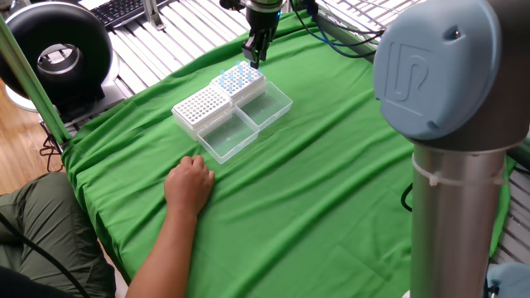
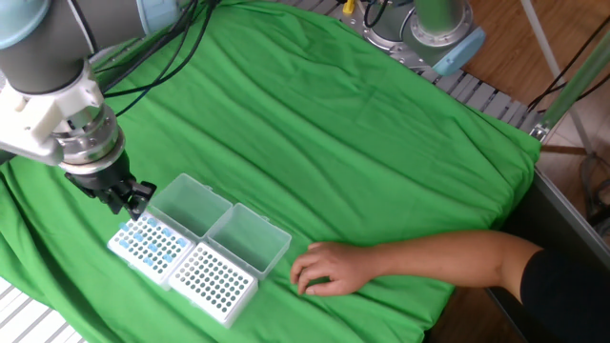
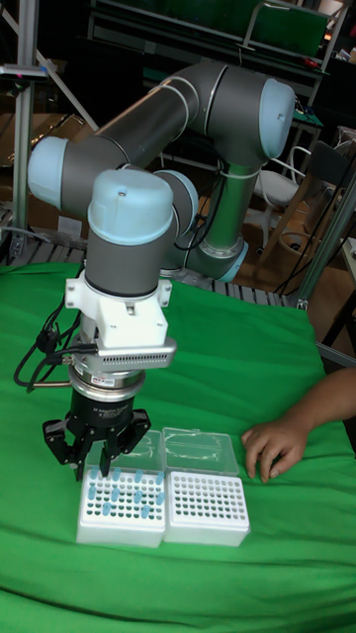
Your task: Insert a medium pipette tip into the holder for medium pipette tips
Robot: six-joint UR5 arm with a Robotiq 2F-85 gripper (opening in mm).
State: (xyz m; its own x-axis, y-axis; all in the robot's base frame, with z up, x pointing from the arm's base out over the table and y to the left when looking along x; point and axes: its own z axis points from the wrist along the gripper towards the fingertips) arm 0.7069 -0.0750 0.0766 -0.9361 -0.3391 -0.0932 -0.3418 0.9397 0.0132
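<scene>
Two alike white racks stand side by side on the green cloth, their clear lids folded open. One rack (image 1: 238,79) (image 2: 148,243) (image 3: 122,499) holds several blue-topped tips. The other rack (image 1: 201,106) (image 2: 214,283) (image 3: 206,499) shows a grid of small dark holes. I cannot tell which of them is the holder for medium pipette tips. My gripper (image 1: 253,60) (image 2: 136,203) (image 3: 95,465) hangs just above the far edge of the blue-tipped rack, pointing down, its fingers drawn close together. A medium pipette tip between them is too small to make out.
A person's hand (image 1: 189,182) (image 2: 329,267) (image 3: 272,445) rests on the cloth near the racks' open lids (image 1: 248,122). The robot's base column (image 1: 460,207) rises at the right. A black round device (image 1: 54,50) and a keyboard sit beyond the cloth's edge.
</scene>
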